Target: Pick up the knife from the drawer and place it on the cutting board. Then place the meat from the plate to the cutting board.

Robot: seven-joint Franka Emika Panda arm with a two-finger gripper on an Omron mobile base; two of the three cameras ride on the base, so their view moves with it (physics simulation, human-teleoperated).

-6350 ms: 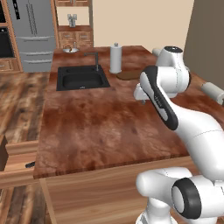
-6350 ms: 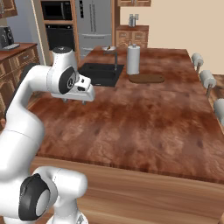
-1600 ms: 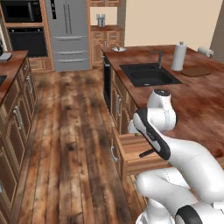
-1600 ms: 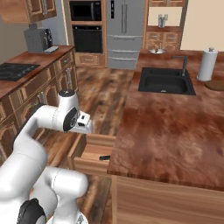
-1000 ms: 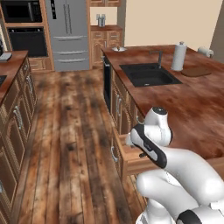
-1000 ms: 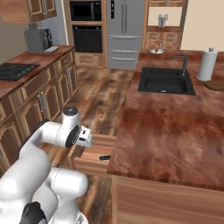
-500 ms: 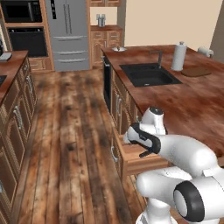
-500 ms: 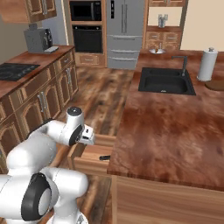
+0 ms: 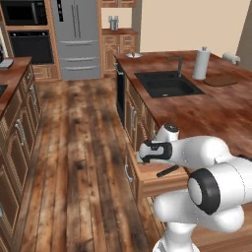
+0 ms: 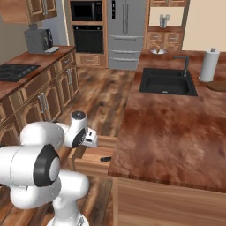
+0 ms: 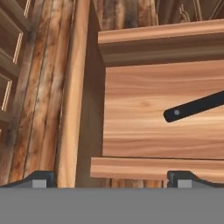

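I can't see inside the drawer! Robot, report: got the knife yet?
Gripper open, empty, above open drawer. Knife lying inside, untouched. Nothing blocking it.

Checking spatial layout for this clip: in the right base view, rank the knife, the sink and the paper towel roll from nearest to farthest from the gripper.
1. knife: in the open drawer, just right of the gripper, whose jaws are open.
2. sink: set in the countertop, well beyond the drawer.
3. paper towel roll: upright past the sink's far right corner.
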